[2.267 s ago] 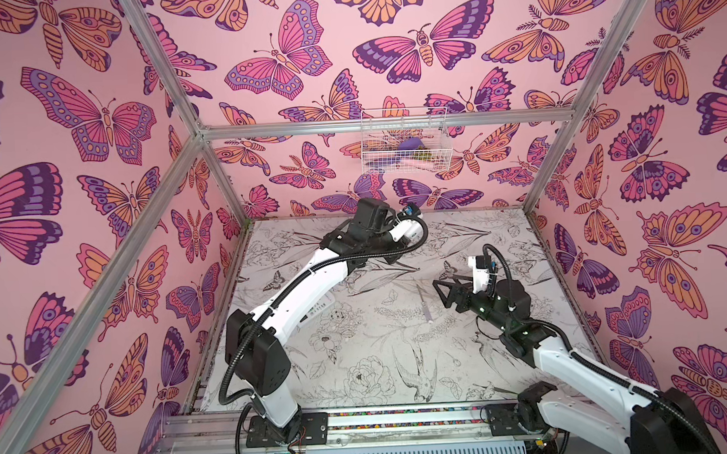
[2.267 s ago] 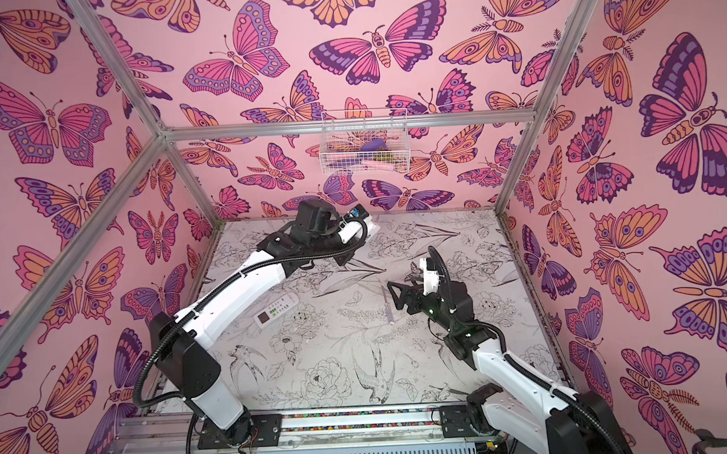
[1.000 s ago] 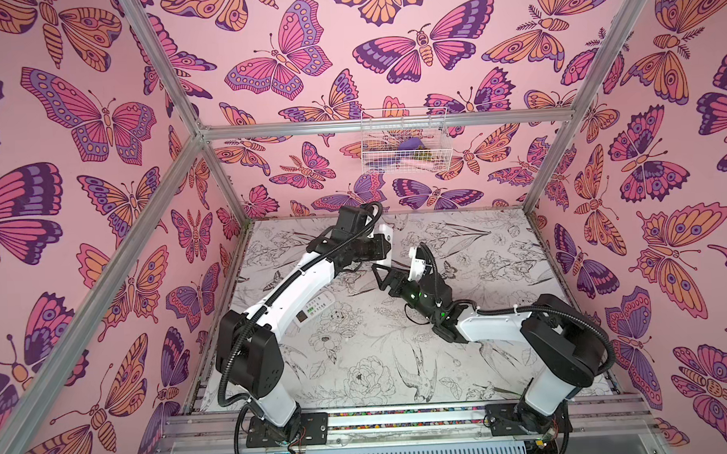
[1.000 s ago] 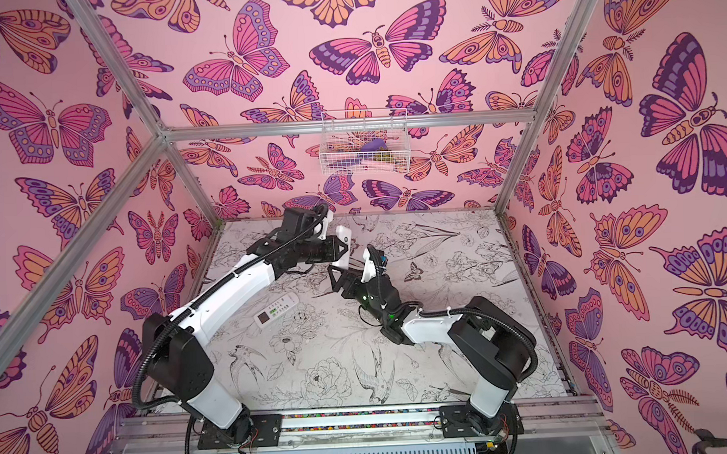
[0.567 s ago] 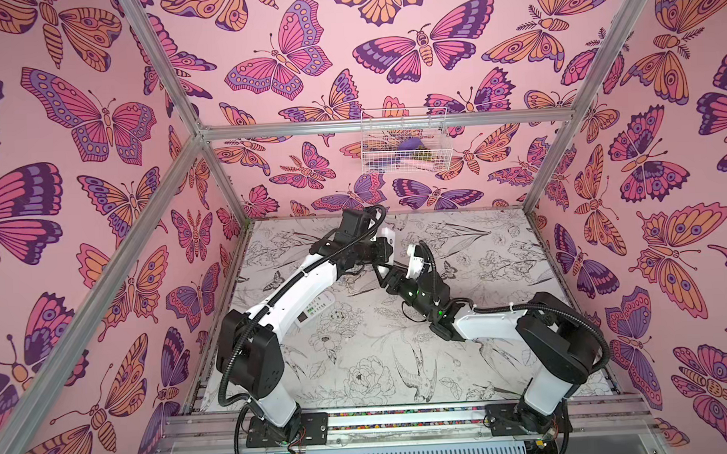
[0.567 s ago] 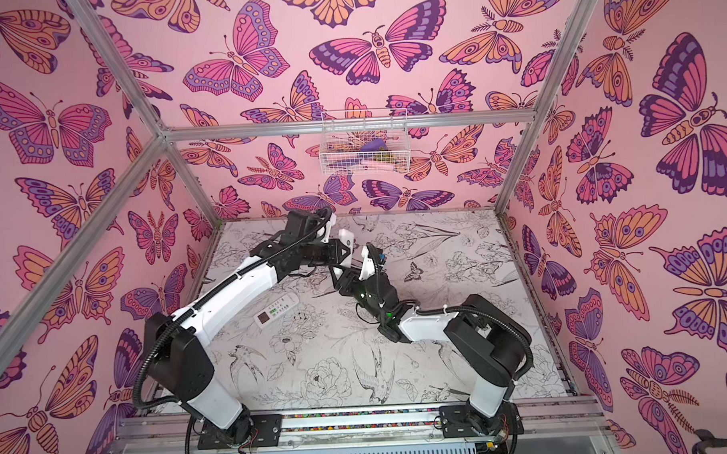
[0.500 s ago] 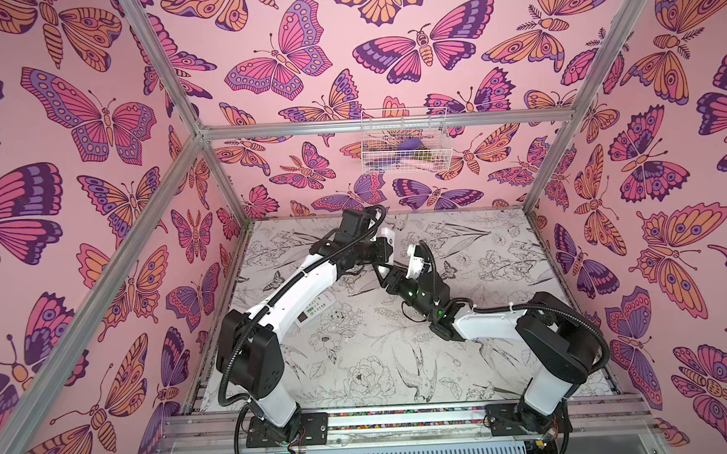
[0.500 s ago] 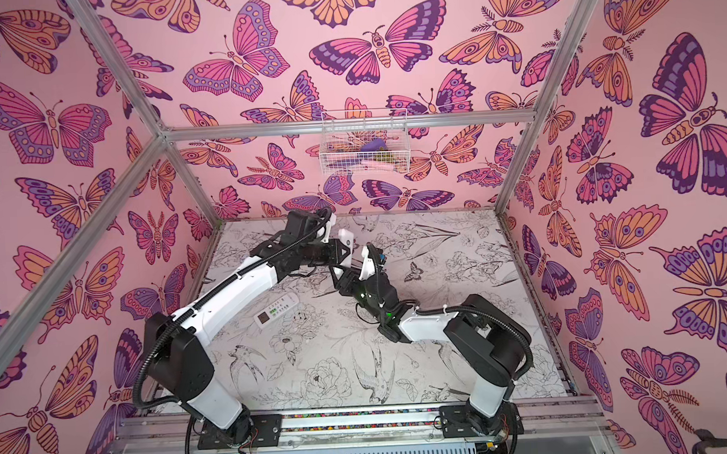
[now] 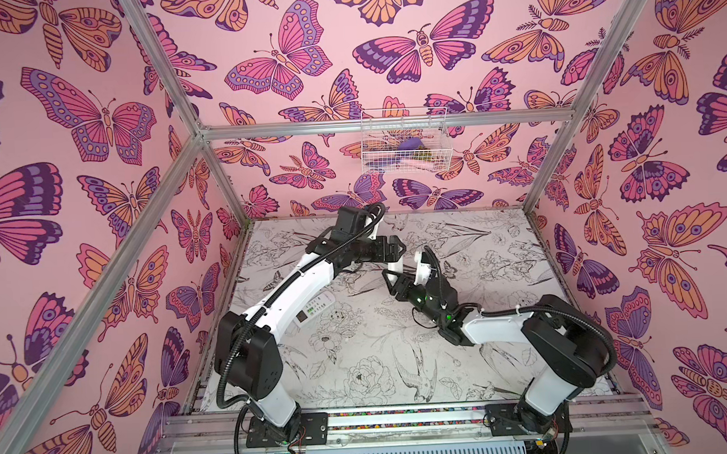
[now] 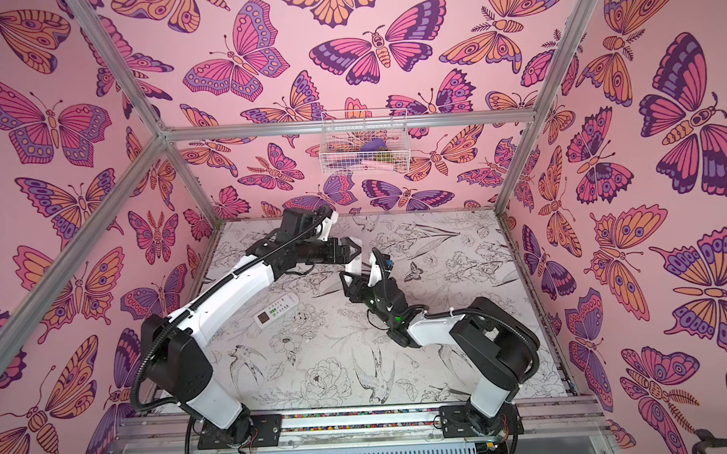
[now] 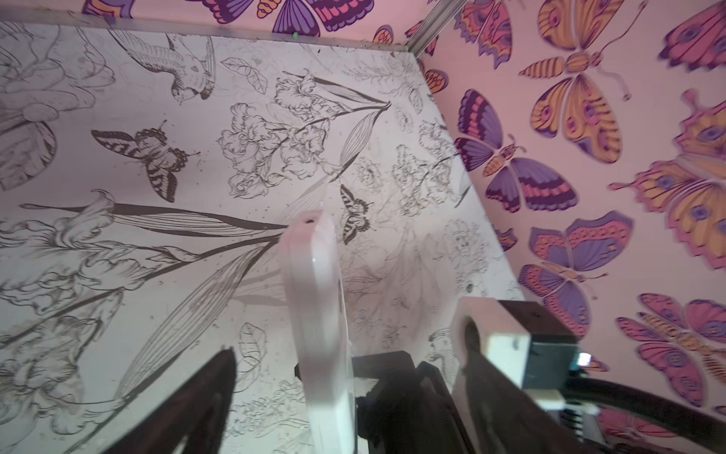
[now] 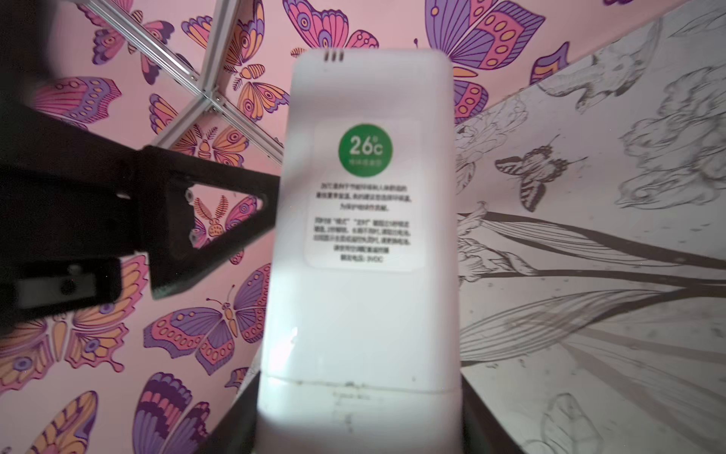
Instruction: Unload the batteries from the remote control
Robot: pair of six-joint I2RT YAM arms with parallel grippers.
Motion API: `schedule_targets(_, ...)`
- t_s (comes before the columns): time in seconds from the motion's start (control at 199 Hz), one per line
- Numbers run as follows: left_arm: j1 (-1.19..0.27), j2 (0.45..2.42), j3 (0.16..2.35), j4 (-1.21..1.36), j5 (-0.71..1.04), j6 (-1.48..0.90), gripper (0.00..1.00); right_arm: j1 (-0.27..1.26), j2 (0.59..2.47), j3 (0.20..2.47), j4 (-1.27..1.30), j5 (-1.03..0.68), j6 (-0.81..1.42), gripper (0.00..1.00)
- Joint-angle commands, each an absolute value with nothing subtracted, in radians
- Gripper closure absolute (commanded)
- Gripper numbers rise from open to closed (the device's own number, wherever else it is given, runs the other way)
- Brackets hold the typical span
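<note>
Batteries are staying out of sight while the remote control [image 12: 365, 236] is changing hands.
The left end effector [image 9: 399, 248] is springing wide open after a tight pinch a moment ago. One dark finger is hovering just beside the remote control's edge, and I cannot tell whether it is touching, so I am reading this as a release. The right end effector [image 9: 396, 279] is clamping the lower end and holding the remote control upright above the counter [image 9: 500, 273], with the labelled back facing its wrist camera. I am judging the hand-over as done and the unloading as not begun. The cover seam near the grip is looking closed, so the batteries are presumably sitting inside. A second remote [image 10: 275, 313] is lying flat on the counter beside the left arm.
</note>
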State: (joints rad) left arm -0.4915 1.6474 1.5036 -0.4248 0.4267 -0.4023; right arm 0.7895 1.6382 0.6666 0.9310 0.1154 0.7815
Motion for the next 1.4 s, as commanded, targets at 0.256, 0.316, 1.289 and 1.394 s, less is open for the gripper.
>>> schedule_targets(0.256,-0.302,1.549,1.506,-0.459,0.751,-0.248,0.06,0.713,1.289,0.661,0.422,0.01,0.175,0.65)
schedule_targets(0.316,-0.279,1.537,1.511,-0.493,0.772,-0.213,0.05,0.703,1.257,0.689,0.308,0.005,0.072,0.65)
schedule_targets(1.289,-0.311,1.497,1.172,-0.429,1.022,-0.225,0.01,0.654,1.242,0.812,-0.081,-0.264,-0.55,0.65)
schedule_targets(1.394,-0.327,1.505,1.132,-0.381,1.045,-0.23,0.08,0.659,1.242,0.807,-0.045,-0.303,-0.544,0.65)
